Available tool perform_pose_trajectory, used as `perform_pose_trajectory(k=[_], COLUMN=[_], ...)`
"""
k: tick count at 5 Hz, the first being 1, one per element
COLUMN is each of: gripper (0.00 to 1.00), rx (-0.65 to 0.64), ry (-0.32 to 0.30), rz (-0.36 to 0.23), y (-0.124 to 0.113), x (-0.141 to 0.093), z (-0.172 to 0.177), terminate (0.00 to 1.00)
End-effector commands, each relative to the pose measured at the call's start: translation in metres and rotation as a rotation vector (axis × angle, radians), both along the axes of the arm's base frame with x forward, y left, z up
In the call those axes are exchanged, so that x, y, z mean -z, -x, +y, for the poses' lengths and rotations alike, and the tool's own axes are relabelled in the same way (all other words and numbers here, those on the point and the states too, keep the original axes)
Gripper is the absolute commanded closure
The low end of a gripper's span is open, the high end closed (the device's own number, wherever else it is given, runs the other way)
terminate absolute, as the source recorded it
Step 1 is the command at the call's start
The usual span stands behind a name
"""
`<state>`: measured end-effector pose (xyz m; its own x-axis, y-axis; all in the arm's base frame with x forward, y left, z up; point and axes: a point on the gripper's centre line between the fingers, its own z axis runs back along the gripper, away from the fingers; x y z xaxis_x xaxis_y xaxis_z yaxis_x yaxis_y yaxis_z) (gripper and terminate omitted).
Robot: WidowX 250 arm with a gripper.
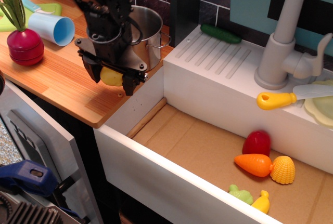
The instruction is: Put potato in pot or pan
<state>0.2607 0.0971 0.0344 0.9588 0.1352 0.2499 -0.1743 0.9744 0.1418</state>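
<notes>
The pale-yellow potato sits between the fingers of my black gripper, which is shut on it and holds it just above the wooden counter, near its right edge. The shiny steel pot stands right behind the gripper, open side up, partly hidden by my arm. The potato is in front of the pot and outside it.
A light-blue cup lies on its side and a red radish toy stands at the counter's left. The white sink basin to the right holds a carrot, a ribbed shell toy and other toys. A cucumber lies on the drainboard.
</notes>
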Motion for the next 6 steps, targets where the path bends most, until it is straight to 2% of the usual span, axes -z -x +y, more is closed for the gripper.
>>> perform_pose_trajectory(k=[1, 2, 3, 4, 5, 6], gripper=[0.0, 1.0, 1.0, 0.0, 0.0, 0.0], rx=[-0.015, 0.051, 0.104, 0.137, 0.137, 0.137], ry=[-0.134, -0.186, -0.194, -0.178, -0.178, -0.178], rz=[-0.054, -0.062, -0.061, -0.075, -0.075, -0.075], y=[-0.013, -0.039, -0.062, -0.075, -0.075, -0.075], x=[-0.058, -0.083, -0.093, -0.094, -0.094, -0.094], z=[0.014, 0.022, 0.026, 0.029, 0.029, 0.029], terminate=[0.0, 0.0, 0.0, 0.0, 0.0, 1.0])
